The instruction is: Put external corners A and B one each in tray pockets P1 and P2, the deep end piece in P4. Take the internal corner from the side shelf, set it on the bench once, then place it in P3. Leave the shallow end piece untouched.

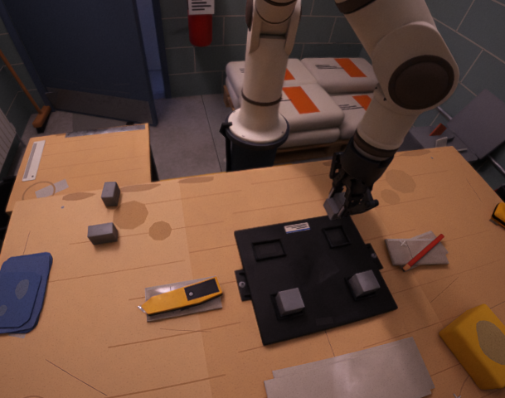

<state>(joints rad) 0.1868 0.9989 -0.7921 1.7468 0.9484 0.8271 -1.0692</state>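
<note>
My gripper (339, 204) hangs above the far right corner of the black tray (312, 274). A small grey piece (334, 204) is held between its closed fingers, just behind the tray's far right pocket (336, 236), which is empty. The far left pocket (268, 249) is empty too. Two grey blocks sit in the near pockets, one on the left (289, 301) and one on the right (364, 283). Two more grey pieces stand on the bench at far left, one (110, 193) behind the other (102, 233). I cannot tell which of the named pieces each one is.
A yellow utility knife (181, 296) lies on a metal plate left of the tray. A red pencil (423, 252) on a grey cloth lies to its right. A yellow block (479, 345) sits at the near right corner, blue pads (17, 291) at the left edge, metal sheets (351, 372) in front.
</note>
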